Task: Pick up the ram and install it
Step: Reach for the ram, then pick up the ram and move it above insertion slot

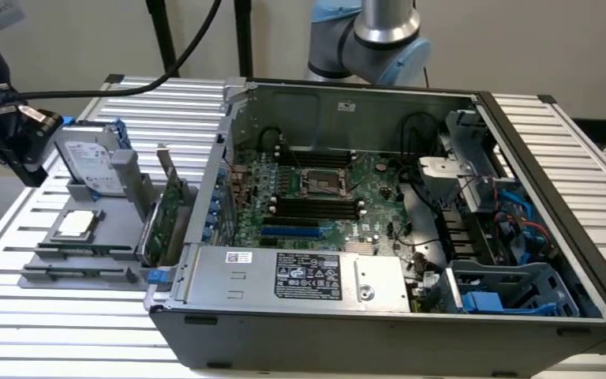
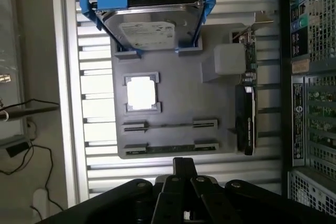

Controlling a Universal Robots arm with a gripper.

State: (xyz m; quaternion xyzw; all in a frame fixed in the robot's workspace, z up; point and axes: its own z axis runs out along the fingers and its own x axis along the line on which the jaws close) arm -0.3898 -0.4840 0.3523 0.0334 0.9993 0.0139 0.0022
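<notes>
Gripper (image 2: 184,170) hangs above the gray tray (image 2: 178,103) on the tabletop (image 2: 105,174), well clear of everything on it. You can tell from these views that it is closed. Your ram (image 2: 170,148) sits on edge in the tray's slot row nearest the gripper, and from above it looks like a thin dark strip. The processor (image 2: 142,93) lies just beyond it and the hard drive (image 2: 149,27) further on. The expansion card (image 2: 245,114) stands along the side of the tray toward the computer case (image 1: 387,332). Expect the ram to be light, stiff and thin, and fragile at its chips and contacts. The best hold is probably the long upper edge, pinched across its thickness near the middle. Your wrist points straight down over the tray, while the arm (image 1: 379,35) rises behind the case.
</notes>
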